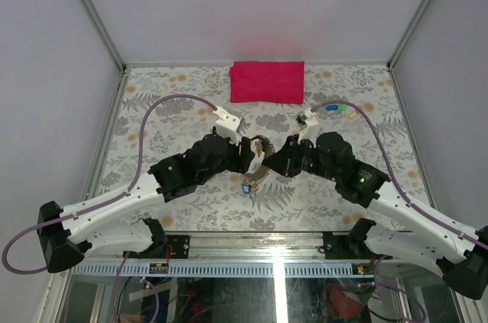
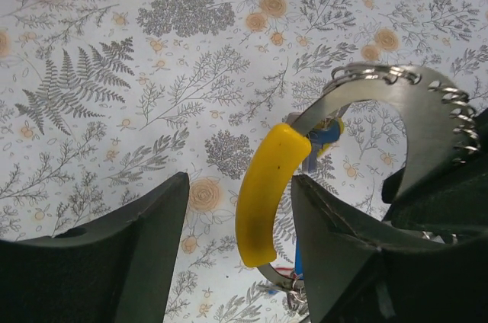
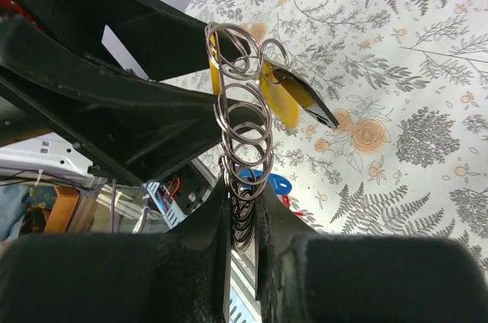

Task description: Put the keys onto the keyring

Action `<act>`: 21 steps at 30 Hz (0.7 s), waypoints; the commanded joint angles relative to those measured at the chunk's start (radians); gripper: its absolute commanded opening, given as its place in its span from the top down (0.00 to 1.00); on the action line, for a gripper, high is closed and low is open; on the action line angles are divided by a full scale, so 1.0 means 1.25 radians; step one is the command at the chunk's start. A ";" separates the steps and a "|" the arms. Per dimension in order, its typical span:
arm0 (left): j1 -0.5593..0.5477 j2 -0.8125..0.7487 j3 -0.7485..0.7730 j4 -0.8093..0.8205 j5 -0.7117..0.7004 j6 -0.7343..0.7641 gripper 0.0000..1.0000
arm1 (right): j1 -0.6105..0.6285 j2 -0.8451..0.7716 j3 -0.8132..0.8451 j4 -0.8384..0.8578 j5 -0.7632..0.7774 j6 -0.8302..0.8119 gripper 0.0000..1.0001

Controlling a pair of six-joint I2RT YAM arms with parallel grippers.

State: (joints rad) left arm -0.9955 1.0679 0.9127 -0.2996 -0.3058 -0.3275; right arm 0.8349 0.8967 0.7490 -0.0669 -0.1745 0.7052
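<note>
Red cloth (image 1: 267, 81) lies flat against the far edge of the table (image 1: 191, 205). Walls close in three sides. From above, the two arms meet at mid-table, with bare patterned surface to either side of them. The left hand (image 1: 253, 155) and right hand (image 1: 280, 161) face each other over a small metal bundle. A blue key (image 1: 246, 186) hangs below it. Two loose keys (image 1: 339, 109) (blue and green heads) lie well apart from it, far right, just beside the right arm's cable.

From the left wrist, the left hand (image 2: 240, 186) stands partly open, its fingers (image 2: 152, 247) closed on nothing. A yellow grip (image 2: 267, 193) runs nearly upright between them, slightly bowed, with a clear gap on one side. From its top a curved metal band (image 2: 423, 110) arcs away to the right, with thin rings along its outer edge.

From the right wrist, the right hand (image 3: 242, 201) is pinched shut on a row of silvery rings. The row's long axis rises straight up from the fingertips. The keyring (image 3: 242, 119) sits edge-on to the camera (which ring is the gripped one I cannot tell). A yellow tag (image 3: 278, 98) hangs off the top, tilted right.
</note>
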 commanded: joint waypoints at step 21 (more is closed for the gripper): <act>-0.016 0.023 0.047 0.138 -0.018 0.067 0.66 | 0.033 0.008 0.124 -0.062 0.016 0.049 1.00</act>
State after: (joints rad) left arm -1.0138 1.0885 0.9352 -0.2089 -0.3237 -0.2695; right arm 0.8642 0.9077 0.8505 -0.2241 -0.1078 0.7391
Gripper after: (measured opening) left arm 0.360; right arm 0.133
